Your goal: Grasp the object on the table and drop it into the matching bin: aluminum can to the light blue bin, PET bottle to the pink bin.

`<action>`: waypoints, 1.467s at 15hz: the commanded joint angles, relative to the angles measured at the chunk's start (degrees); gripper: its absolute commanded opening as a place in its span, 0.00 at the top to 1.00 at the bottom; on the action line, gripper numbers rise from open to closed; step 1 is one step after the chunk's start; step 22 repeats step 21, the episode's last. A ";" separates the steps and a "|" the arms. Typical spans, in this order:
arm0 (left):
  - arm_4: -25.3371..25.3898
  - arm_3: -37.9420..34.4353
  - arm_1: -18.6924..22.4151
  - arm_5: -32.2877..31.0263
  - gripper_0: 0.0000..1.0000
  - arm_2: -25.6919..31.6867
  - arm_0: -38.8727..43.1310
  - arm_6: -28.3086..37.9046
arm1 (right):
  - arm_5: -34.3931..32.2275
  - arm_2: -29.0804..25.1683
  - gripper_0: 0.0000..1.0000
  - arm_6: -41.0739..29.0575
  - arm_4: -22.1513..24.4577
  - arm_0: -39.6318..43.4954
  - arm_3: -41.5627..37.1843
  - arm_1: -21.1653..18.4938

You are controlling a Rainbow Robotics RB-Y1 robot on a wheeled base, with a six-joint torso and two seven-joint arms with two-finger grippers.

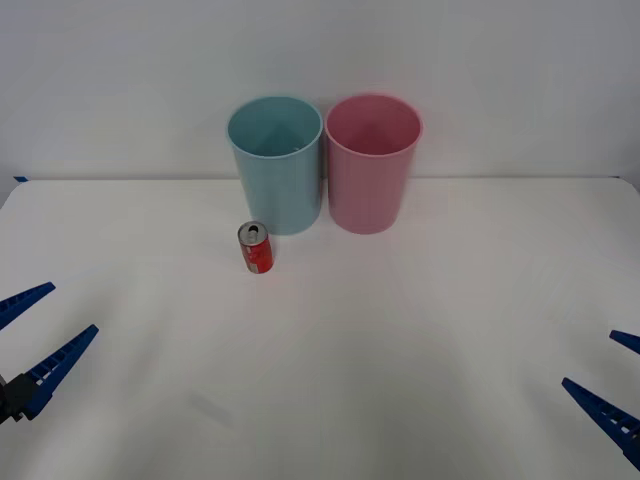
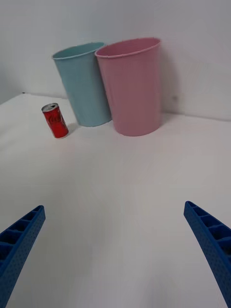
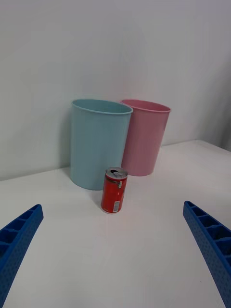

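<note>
A small red aluminum can [image 1: 255,248] with a silver top stands upright on the white table [image 1: 400,330], just in front of the light blue bin [image 1: 275,165]. The pink bin [image 1: 371,163] stands beside the blue one, to its right. My left gripper [image 1: 30,335] hangs open at the left edge, well short of the can. My right gripper [image 1: 618,385] is open at the right edge, far from the can. The left wrist view has the can [image 3: 114,189] ahead between open fingers [image 3: 19,240]. In the right wrist view the can [image 2: 55,120] stands off to one side.
A plain white wall rises right behind the bins. The table's far edge runs just behind them. A short piece of blue tape [image 1: 20,178] marks the far left corner.
</note>
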 commanded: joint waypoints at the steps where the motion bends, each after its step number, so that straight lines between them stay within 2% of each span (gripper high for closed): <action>1: 0.00 0.00 0.00 0.00 0.00 0.00 0.00 0.00 | -0.36 -0.84 0.00 0.53 -2.03 2.20 0.03 0.00; 4: 0.00 0.00 0.00 0.00 0.00 0.00 0.00 0.00 | -0.27 -1.37 0.00 0.62 -3.35 3.61 0.03 0.00; 22: 0.00 0.00 0.00 0.00 0.00 0.00 0.00 0.00 | -0.27 -0.93 0.00 0.09 -3.35 3.61 0.03 0.00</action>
